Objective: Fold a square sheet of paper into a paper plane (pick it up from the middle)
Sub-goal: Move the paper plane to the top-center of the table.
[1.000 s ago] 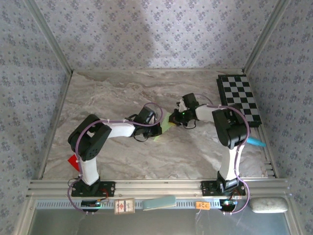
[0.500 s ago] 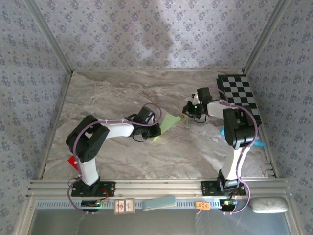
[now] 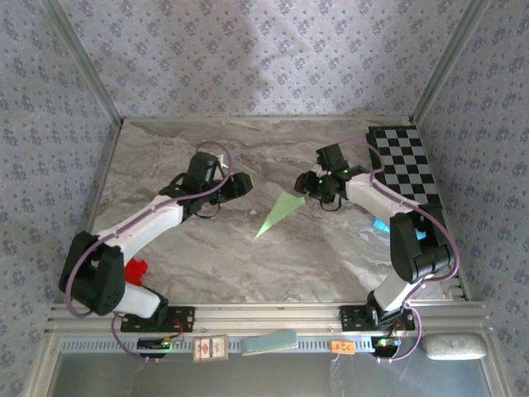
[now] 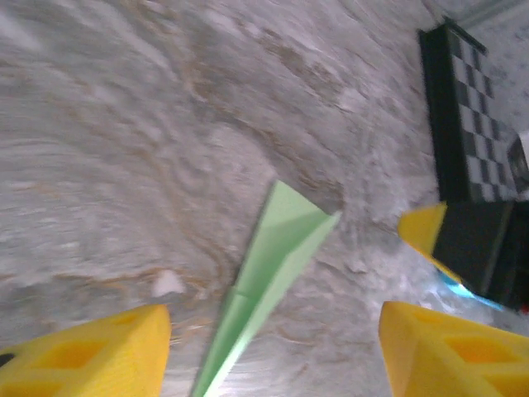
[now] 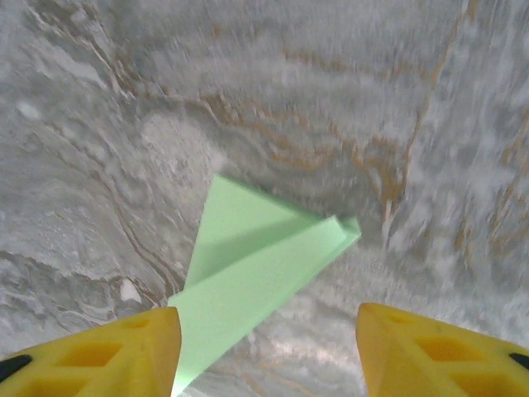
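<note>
The paper plane (image 3: 279, 212) is a pale green narrow dart with a centre crease. It lies flat on the marble table, its point toward the near left, and nothing holds it. My left gripper (image 3: 241, 184) hovers open to its left, apart from it. In the left wrist view the paper plane (image 4: 273, 273) lies below and between the yellow fingers (image 4: 83, 360) of the left gripper (image 4: 273, 331). My right gripper (image 3: 307, 188) stands open by the wide tail end. In the right wrist view the paper plane (image 5: 248, 265) lies under the open right gripper (image 5: 269, 331).
A black-and-white checkerboard (image 3: 405, 165) lies at the back right. A small light-blue object (image 3: 382, 225) sits beside the right arm, and a red object (image 3: 135, 269) by the left arm's base. A light-blue card (image 3: 269, 341) rests on the front rail.
Both grippers have opened and let go of the green paper. The left arm has swung back to the left. The plane now lies free on the table.
</note>
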{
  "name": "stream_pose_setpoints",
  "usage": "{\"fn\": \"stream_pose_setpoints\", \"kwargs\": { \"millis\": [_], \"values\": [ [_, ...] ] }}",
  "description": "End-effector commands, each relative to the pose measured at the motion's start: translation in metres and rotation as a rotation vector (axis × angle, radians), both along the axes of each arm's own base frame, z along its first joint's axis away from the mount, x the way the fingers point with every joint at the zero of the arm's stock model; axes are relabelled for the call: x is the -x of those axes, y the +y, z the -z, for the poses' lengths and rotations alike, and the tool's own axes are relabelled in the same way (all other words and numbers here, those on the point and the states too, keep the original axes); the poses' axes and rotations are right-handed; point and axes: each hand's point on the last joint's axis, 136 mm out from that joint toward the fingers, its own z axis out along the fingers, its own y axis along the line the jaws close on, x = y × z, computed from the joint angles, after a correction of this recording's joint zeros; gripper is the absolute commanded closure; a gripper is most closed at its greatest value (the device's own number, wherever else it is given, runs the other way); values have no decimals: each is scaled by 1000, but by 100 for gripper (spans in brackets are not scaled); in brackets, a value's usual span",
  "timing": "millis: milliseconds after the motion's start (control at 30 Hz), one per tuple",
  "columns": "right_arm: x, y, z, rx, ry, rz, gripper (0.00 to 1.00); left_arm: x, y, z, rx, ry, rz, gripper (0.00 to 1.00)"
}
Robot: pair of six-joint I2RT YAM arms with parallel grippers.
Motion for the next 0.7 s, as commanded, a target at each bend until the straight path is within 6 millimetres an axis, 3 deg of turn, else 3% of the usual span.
{"fn": "stream_pose_setpoints", "kwargs": {
  "millis": [0,167,233,367,667],
  "values": [
    [13,3,18,116,92,84,33,15,36,29,-166,43,-30,26],
    [16,32,27,244,130,73,27,19,68,43,-227,45,-89,13],
    [18,41,31,274,139,74,25,22,75,50,-234,60,-97,1],
    [20,53,44,325,169,92,24,27,81,60,-248,77,-91,0],
    [36,45,53,396,242,137,30,27,87,68,-249,85,-104,0]
  ]
}}
